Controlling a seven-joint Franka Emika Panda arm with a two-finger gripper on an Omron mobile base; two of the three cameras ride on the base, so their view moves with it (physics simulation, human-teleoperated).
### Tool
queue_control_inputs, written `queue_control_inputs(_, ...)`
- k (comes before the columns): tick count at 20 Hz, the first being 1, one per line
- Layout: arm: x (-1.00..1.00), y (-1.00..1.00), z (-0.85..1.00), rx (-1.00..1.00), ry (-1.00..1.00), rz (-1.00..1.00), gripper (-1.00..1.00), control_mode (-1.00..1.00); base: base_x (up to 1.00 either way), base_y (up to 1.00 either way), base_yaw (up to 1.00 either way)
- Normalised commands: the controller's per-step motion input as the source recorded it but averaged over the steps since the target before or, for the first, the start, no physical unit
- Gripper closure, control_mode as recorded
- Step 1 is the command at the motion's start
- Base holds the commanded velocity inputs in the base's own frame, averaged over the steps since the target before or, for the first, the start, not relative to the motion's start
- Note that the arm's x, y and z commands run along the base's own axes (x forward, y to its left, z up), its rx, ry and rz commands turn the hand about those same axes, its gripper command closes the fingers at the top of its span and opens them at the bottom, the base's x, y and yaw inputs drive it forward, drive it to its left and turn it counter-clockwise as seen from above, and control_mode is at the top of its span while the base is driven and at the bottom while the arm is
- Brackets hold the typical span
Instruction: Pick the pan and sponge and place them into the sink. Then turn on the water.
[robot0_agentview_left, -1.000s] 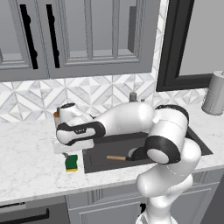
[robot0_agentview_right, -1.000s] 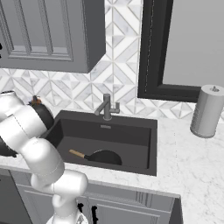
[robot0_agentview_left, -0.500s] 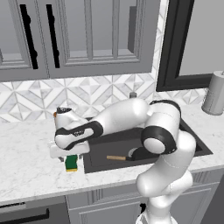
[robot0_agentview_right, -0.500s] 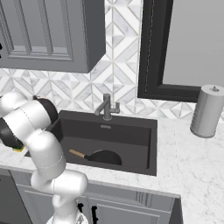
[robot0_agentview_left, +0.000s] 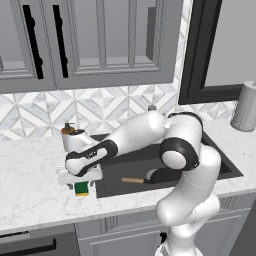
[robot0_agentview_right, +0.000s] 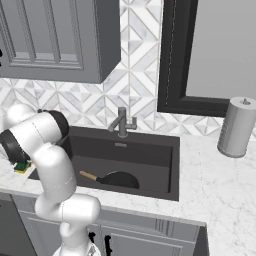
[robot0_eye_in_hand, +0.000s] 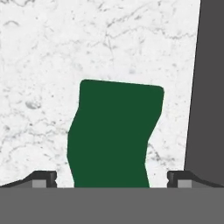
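Note:
The sponge (robot0_eye_in_hand: 113, 131) lies green side up on the marble counter, just left of the sink's rim (robot0_eye_in_hand: 210, 87). My gripper (robot0_eye_in_hand: 111, 179) is open right above it, one fingertip (robot0_eye_in_hand: 43, 178) on each side of the sponge and not touching it. From the left base view the gripper (robot0_agentview_left: 81, 183) hangs over the sponge (robot0_agentview_left: 81, 189) at the counter's front. The black pan (robot0_agentview_right: 120, 179) rests inside the sink (robot0_agentview_right: 125, 150), its wooden handle (robot0_agentview_left: 132, 180) pointing left. Water is out of view.
A soap bottle (robot0_agentview_left: 70, 136) stands on the counter behind my hand. The grey faucet (robot0_agentview_right: 122, 122) rises at the back of the basin. A paper towel roll (robot0_agentview_right: 237, 127) stands on the counter to the right. Cabinets hang above.
The arm has swung left and down, bringing the open gripper lower over the sponge. Pan and sponge have not moved.

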Motion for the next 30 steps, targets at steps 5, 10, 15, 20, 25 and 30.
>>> queue_control_inputs(5, 0.00, 0.01, -0.36, 0.06, -0.04, 0.00, -1.00, -1.00, 0.00, 0.00, 0.00)
queue_control_inputs(10, 0.00, 0.20, -0.38, 0.04, -0.07, 0.00, 1.00, -1.00, 0.00, 0.00, 0.00)
queue_control_inputs(15, 0.00, 0.06, -0.13, 0.01, -0.04, 0.00, 1.00, -1.00, 0.00, 0.00, 0.00)
queue_control_inputs(20, 0.00, -0.40, 0.02, 0.00, 0.00, 0.00, 1.00, -1.00, 0.00, 0.00, 0.00)
queue_control_inputs(25, 0.23, -0.89, 0.02, 0.00, 0.00, -0.01, 1.00, -1.00, 0.00, 0.00, 0.00)
queue_control_inputs(30, 0.61, -1.00, 0.00, 0.00, 0.01, -0.04, 1.00, -1.00, 0.00, 0.00, 0.00)
